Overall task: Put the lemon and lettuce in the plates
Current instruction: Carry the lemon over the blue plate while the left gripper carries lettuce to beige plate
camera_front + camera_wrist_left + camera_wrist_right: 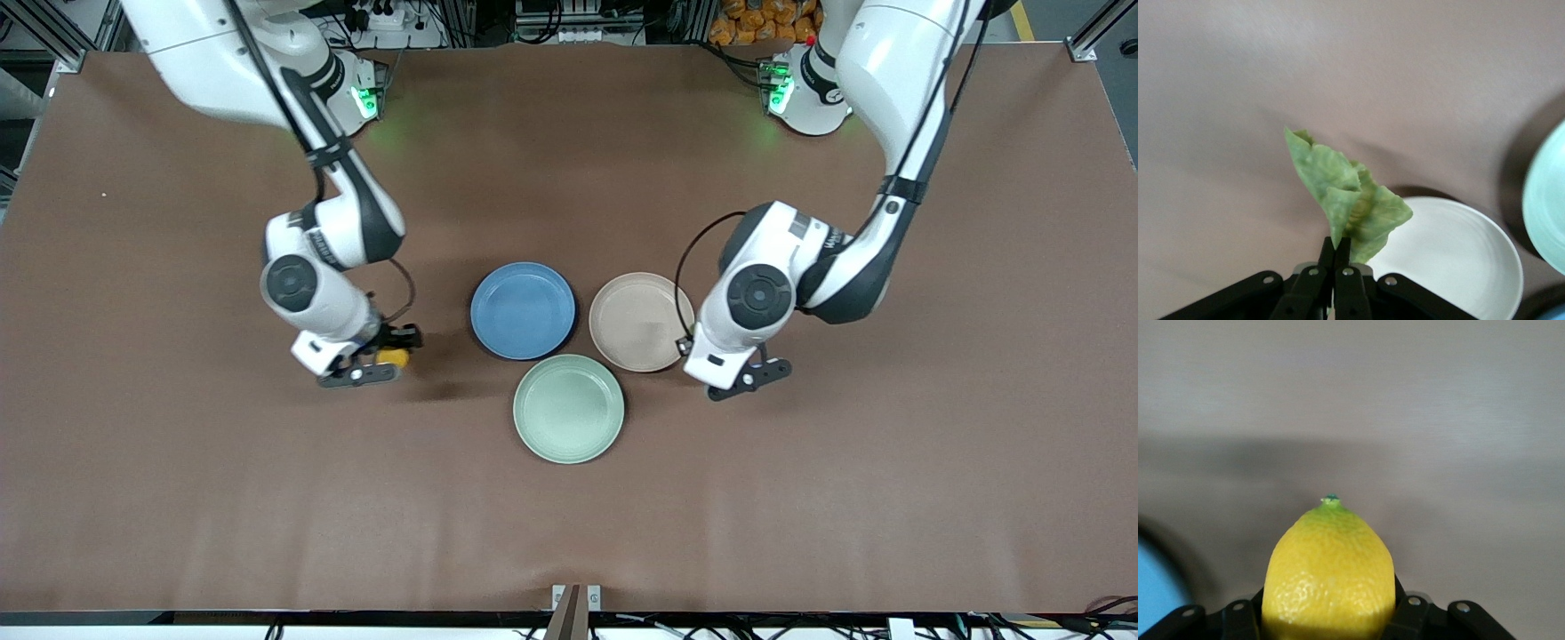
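Note:
My right gripper (384, 354) is shut on the yellow lemon (394, 358), over bare table beside the blue plate (523, 310), toward the right arm's end. In the right wrist view the lemon (1329, 577) sits between the fingers, pointed tip outward, with the blue plate's edge (1155, 593) in a corner. My left gripper (1336, 244) is shut on the green lettuce (1345, 197) by its narrow end. It hangs over the table at the rim of the beige-pink plate (1458, 257). In the front view the left gripper (725, 366) is beside that plate (640, 321), and the lettuce is hidden under the wrist.
A pale mint-green plate (569, 408) lies nearer the front camera than the other two plates and is close to both. Its edge also shows in the left wrist view (1548, 200). All three plates hold nothing. Brown table surface (889, 489) spreads around them.

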Controlling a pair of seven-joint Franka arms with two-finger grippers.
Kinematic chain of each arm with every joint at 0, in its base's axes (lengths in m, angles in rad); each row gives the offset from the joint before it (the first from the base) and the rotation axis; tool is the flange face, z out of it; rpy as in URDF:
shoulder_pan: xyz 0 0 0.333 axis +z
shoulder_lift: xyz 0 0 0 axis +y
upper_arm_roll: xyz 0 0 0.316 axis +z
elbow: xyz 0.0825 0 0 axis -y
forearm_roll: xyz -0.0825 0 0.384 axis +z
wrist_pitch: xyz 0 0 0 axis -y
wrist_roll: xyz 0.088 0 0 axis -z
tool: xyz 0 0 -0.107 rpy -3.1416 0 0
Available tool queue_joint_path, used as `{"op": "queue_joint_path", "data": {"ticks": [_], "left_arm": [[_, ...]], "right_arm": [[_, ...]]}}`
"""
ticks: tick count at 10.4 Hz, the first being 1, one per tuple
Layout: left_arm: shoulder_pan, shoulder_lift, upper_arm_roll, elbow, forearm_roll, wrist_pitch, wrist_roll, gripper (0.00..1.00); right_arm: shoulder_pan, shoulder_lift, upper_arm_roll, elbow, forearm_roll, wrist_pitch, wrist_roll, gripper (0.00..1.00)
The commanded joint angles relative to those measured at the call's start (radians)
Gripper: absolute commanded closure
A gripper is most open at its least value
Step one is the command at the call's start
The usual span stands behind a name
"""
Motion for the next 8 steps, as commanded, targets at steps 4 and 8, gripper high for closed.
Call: {"op": "queue_joint_path", "data": {"ticks": [4, 8], "left_arm": [[-0.092, 0.062, 0.003, 0.024, -0.018, -0.017, -0.133, 1.00], [-0.135, 0.081, 0.004, 0.013, -0.015, -0.017, -0.226, 1.00]], "right_arm": [[0.170, 0.053, 0.049, 0.075, 0.006, -0.003, 0.172, 0.90], [0.218, 0.146, 0.055, 0.132, 0.009, 0.040, 0.179, 0.90]]}}
